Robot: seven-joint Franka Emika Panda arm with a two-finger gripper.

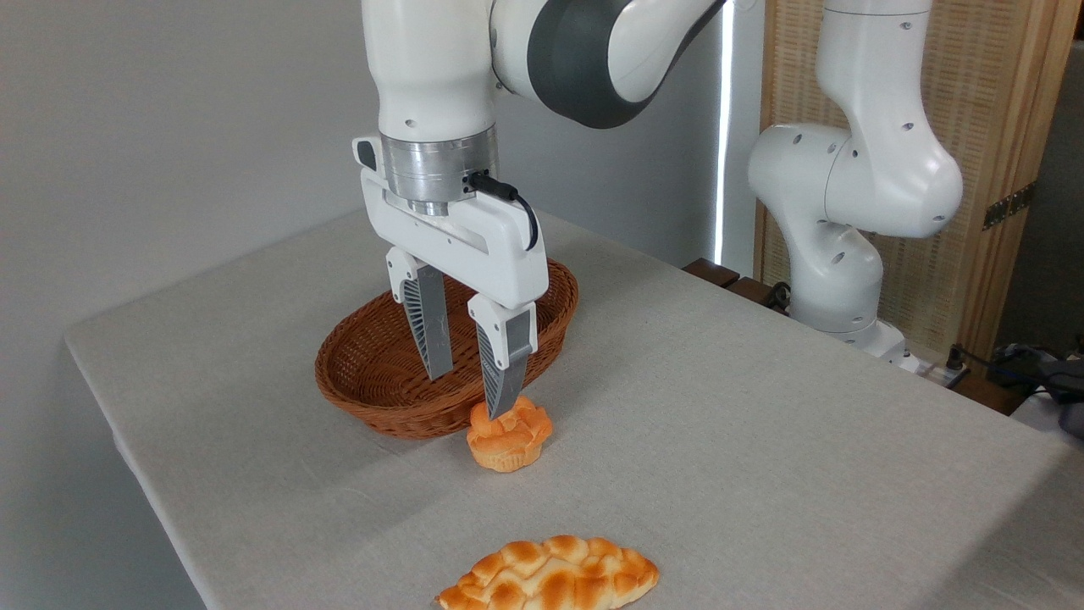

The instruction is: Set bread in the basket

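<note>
The gripper (470,391) hangs with jaws open, 1 tip over the bread (508,440) just near the basket (373,398); closing off-centre could knock it aside.

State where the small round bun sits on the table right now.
The bun sits on the cloth near the picture's centre, just in front of the basket, under the open end effector.

A plain grey wall (169,127) stands behind a table (762,424) under pale grey cloth, with a bright strip of light (725,127) beside a wood-framed woven screen (991,102) at right, and dark cables (1016,364) lying low beyond the table.
</note>
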